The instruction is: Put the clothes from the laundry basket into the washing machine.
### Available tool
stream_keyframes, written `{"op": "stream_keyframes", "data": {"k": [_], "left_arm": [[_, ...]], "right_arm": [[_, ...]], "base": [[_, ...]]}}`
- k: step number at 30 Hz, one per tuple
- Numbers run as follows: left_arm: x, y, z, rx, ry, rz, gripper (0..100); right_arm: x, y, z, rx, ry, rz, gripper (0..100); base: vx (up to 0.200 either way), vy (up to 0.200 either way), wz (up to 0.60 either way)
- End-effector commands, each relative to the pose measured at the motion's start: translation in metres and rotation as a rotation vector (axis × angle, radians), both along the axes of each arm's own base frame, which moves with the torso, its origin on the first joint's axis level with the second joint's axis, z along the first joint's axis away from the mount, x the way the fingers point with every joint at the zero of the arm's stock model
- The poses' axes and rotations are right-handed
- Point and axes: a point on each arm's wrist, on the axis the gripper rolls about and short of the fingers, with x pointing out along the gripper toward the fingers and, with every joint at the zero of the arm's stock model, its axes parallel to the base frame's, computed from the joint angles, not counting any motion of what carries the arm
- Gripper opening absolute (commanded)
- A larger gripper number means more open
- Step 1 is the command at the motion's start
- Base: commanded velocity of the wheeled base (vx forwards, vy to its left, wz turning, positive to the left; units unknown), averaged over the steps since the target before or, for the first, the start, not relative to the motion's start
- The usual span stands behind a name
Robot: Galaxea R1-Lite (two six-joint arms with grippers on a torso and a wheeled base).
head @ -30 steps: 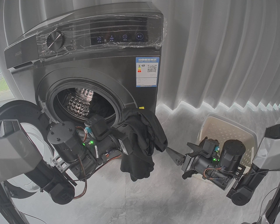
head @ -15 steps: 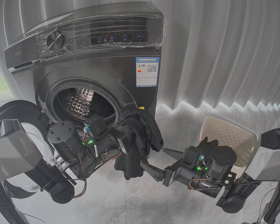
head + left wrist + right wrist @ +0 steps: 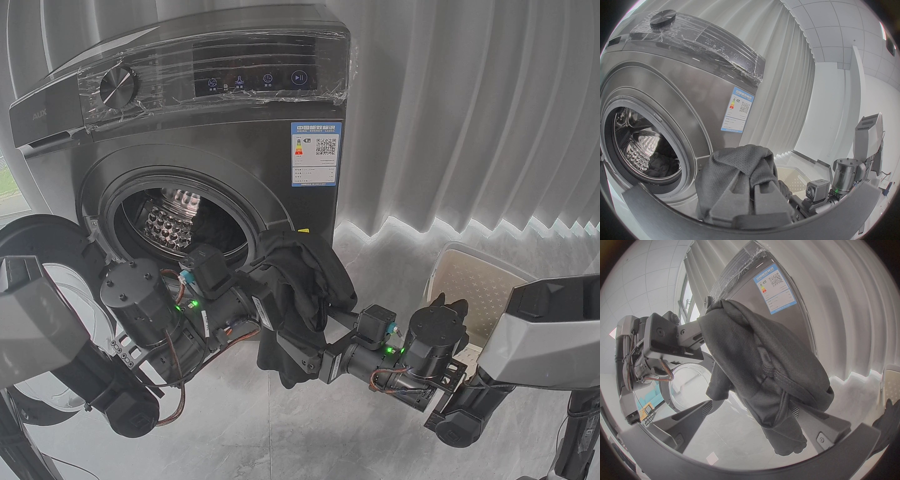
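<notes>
A black garment (image 3: 303,281) hangs from my left gripper (image 3: 281,297), which is shut on it just right of the washing machine's open drum (image 3: 181,219). In the left wrist view the cloth (image 3: 737,162) drapes over the closed fingers (image 3: 770,200). My right gripper (image 3: 294,353) is open, one finger on each side of the garment's hanging lower part (image 3: 775,415). A dark piece of clothing (image 3: 659,162) lies inside the drum. The cream laundry basket (image 3: 484,281) stands on the floor to the right, with a black piece of clothing (image 3: 451,305) at its near edge.
The dark grey washing machine (image 3: 187,125) has its round door (image 3: 37,250) swung open to the left. White curtains (image 3: 469,112) hang behind the basket. Grey floor (image 3: 300,431) lies open below both arms.
My right arm has swung left from the basket, and its open fingers now straddle the hanging garment. The left gripper has kept its hold and barely moved.
</notes>
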Motion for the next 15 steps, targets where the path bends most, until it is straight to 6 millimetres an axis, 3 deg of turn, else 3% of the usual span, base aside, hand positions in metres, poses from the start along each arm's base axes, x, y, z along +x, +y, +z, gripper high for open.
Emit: {"op": "stream_keyframes", "data": {"k": [1,3,11,15], "left_arm": [[0.000,0.001,0.001,-0.001,-0.001,0.003,0],[0.003,0.002,-0.001,0.002,0.003,0.009,0],[0.005,0.000,-0.002,0.001,0.002,0.009,0],[0.006,0.000,-0.004,0.004,0.007,0.012,0]], "right_arm": [[0.000,-0.004,-0.002,-0.007,0.013,-0.012,100],[-0.017,-0.020,0.002,-0.030,0.045,-0.014,100],[-0.041,-0.044,0.023,-0.025,0.039,-0.022,100],[-0.049,-0.051,0.023,-0.038,0.053,-0.019,100]], "base": [[0.000,0.000,0.00],[0.000,0.000,0.00],[0.000,0.000,0.00],[0.000,0.000,0.00]]}}
